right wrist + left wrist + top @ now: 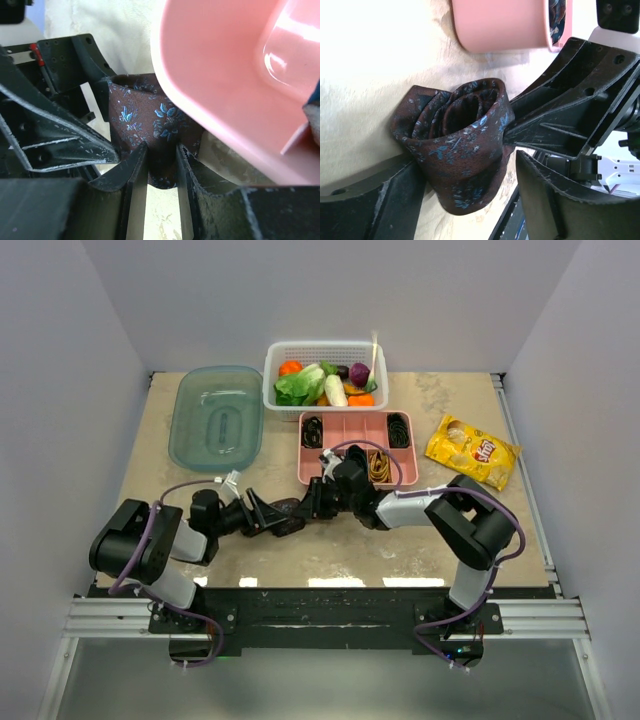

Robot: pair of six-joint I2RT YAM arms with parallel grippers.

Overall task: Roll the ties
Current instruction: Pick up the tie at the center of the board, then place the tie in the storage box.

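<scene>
Maroon tie [460, 142], rolled, on table [370, 75] just beside pink tray [505, 25].
Its fabric is pinched by right gripper [160, 157]; left gripper [470, 195] stands spread around the roll, one finger touching.

Both have black joints with white-grey links, same on the left arm [182, 538] and right arm [408, 508]. Purple cables [130, 565] loop off each one. The end effector fingers [365, 205] are matte black and pretty scuffed, with white scratches and a few screw holes.
</scene>
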